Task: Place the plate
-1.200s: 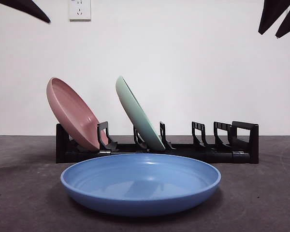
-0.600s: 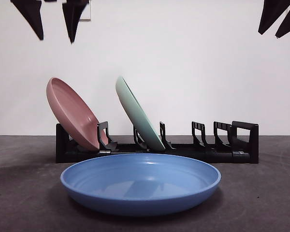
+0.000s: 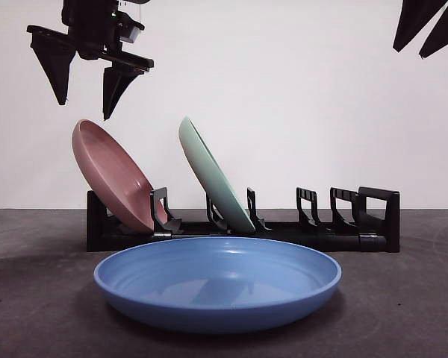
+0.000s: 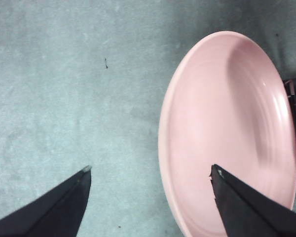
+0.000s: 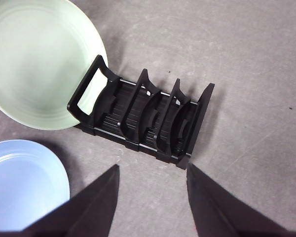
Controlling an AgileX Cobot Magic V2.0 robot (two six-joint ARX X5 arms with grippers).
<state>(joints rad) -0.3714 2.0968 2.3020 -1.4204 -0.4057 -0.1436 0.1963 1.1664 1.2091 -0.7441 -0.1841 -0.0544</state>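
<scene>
Left hand (image 3: 86,93) hangs wide open, empty, above pink plate (image 3: 112,175).

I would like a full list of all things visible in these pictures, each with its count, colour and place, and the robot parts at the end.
blue plate: one, blue, flat on the table in front of the rack.
pink plate: one, pink, leaning in the end slot of the rack under the left gripper.
green plate: one, pale green, leaning in a slot further along.
rack: one, black, behind the blue plate; its remaining slots hold nothing.
table: one, dark grey.
wall: one, white, behind the rack.
left gripper: one, black, open, above the pink plate.
right gripper: one, black, open, high above the rack's free end.
</scene>
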